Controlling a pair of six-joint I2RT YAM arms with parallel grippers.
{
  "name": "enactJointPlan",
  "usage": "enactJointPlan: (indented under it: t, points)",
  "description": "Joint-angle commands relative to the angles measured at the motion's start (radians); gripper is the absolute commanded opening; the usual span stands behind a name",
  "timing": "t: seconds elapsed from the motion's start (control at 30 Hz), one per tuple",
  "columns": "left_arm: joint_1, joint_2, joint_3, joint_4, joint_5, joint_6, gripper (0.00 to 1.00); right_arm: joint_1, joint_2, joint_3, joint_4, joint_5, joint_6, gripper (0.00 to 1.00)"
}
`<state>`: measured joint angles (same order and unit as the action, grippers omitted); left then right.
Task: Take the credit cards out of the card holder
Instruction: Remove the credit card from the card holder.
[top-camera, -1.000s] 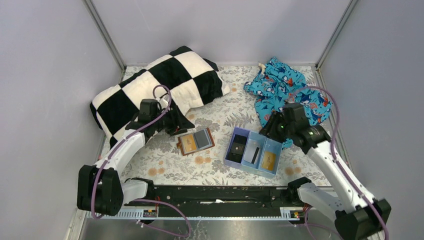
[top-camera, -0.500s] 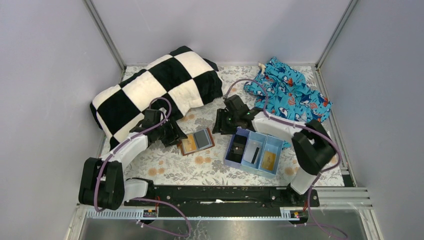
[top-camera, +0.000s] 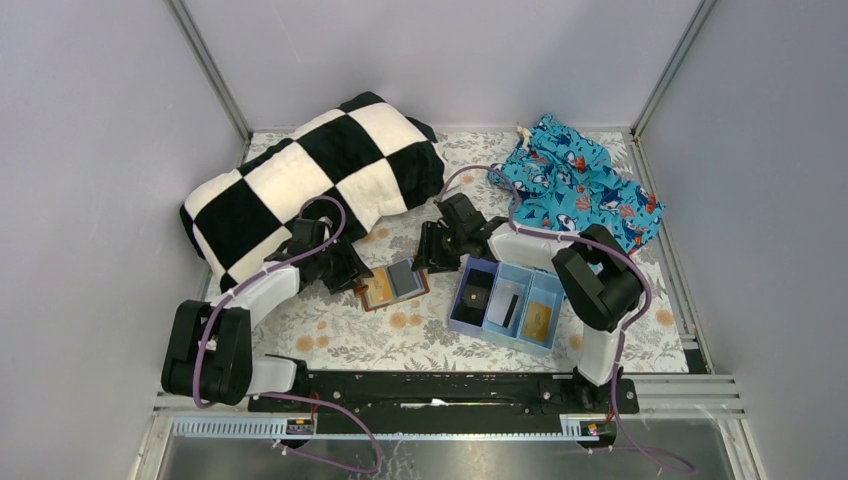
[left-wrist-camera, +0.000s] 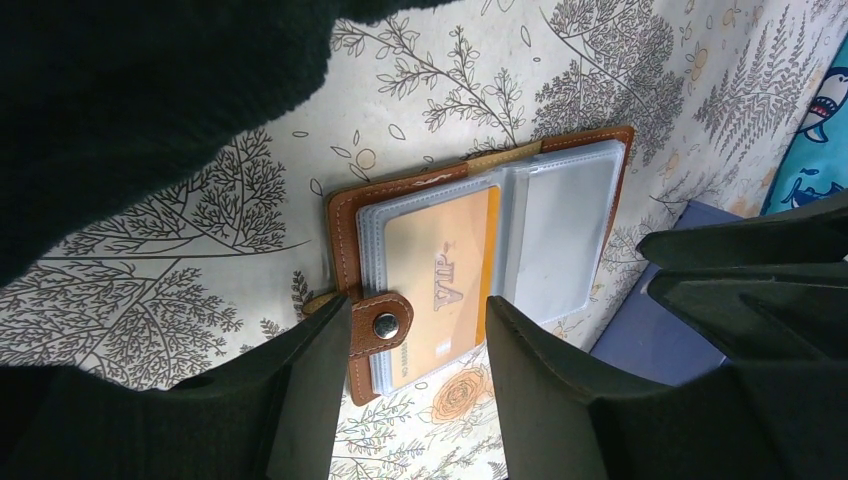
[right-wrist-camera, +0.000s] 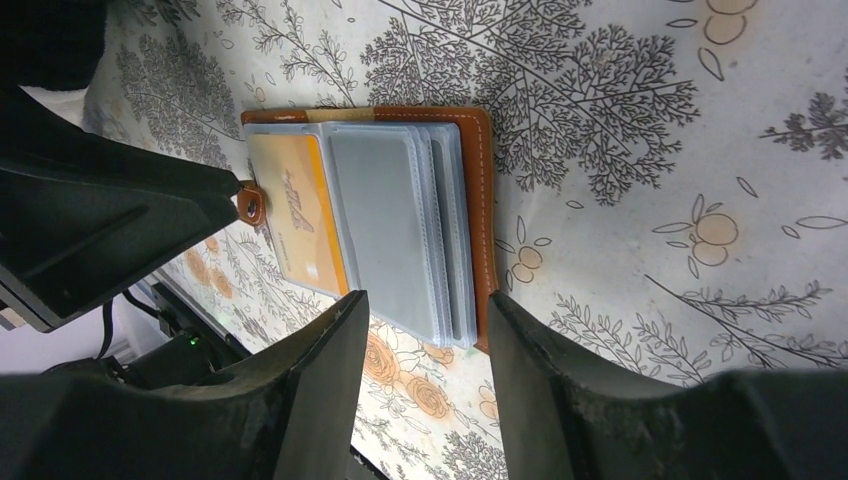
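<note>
The card holder (top-camera: 392, 284) lies open on the floral cloth, brown leather with clear sleeves (right-wrist-camera: 390, 230). An orange card (left-wrist-camera: 440, 290) marked VIP sits in its left sleeve. My left gripper (left-wrist-camera: 415, 305) is open, low over the snap-strap (left-wrist-camera: 383, 323) end of the card holder (left-wrist-camera: 345, 235), one finger on each side of it without clamping. My right gripper (right-wrist-camera: 428, 300) is open too, its fingers straddling the lower edge of the grey sleeve stack beside the leather edge (right-wrist-camera: 482, 200). From above, the left gripper (top-camera: 350, 272) and right gripper (top-camera: 430, 250) flank the holder.
A light blue three-compartment tray (top-camera: 458, 322) sits right of the holder, holding a black item (top-camera: 474, 295), a pale card (top-camera: 500, 300) and an orange-gold card (top-camera: 537, 320). A checkered pillow (top-camera: 320, 175) lies at back left, and patterned blue cloth (top-camera: 575, 185) at back right.
My right arm has swung left from beyond the tray to the holder's right side. The left gripper has crept closer to the holder and its jaws have narrowed a little.
</note>
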<state>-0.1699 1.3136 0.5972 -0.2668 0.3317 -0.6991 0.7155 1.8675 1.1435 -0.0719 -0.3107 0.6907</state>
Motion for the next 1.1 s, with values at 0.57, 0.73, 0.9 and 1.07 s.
enactJointPlan:
  t: [0.57,0.73,0.9,1.07]
  points:
    - [0.004,0.052,-0.019,0.054,0.021,0.001,0.56,0.030,0.072,0.018,0.110,-0.089,0.040,0.55]
    - [0.005,0.059,-0.019,0.062,0.031,0.001,0.56,0.030,0.054,0.003,0.151,-0.136,0.063,0.55]
    - [0.004,0.070,-0.018,0.071,0.037,0.000,0.56,0.030,0.015,-0.025,0.264,-0.214,0.127,0.55]
    - [0.004,0.080,-0.019,0.084,0.045,-0.002,0.56,0.037,0.027,-0.010,0.335,-0.312,0.187,0.54]
